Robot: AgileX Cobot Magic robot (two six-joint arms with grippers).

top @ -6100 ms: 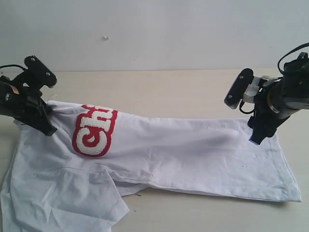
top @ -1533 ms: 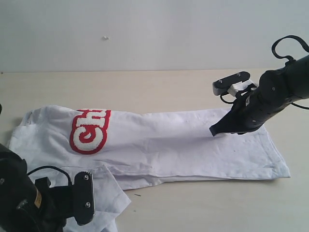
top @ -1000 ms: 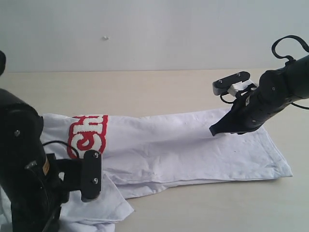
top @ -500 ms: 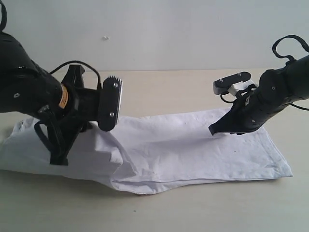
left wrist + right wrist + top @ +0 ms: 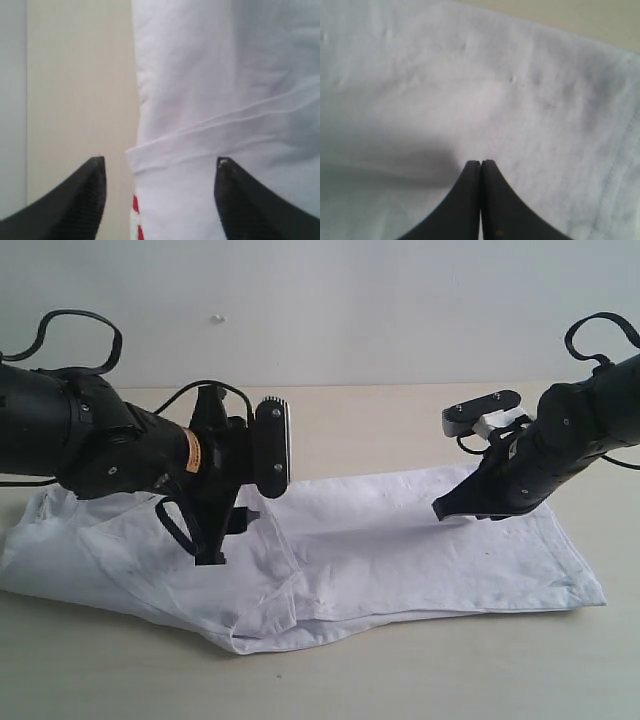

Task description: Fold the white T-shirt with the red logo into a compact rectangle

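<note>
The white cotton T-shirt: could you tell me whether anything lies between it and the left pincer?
Nothing visible does: the left pincer hangs open over the white cotton T-shirt, with no other object between them.

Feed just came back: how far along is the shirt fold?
Done: the white T-shirt lies as a long band, one end folded over, the red logo barely peeking out. In hand: left gripper open above that fold; right gripper shut, tip at the cloth. Left: folding the band shorter.

- I am working at a pale beige table (image 5: 380,420), soft light falling evenly.
- A plain whitish wall (image 5: 360,300) is rising behind it, carrying one speck (image 5: 218,317).
</note>
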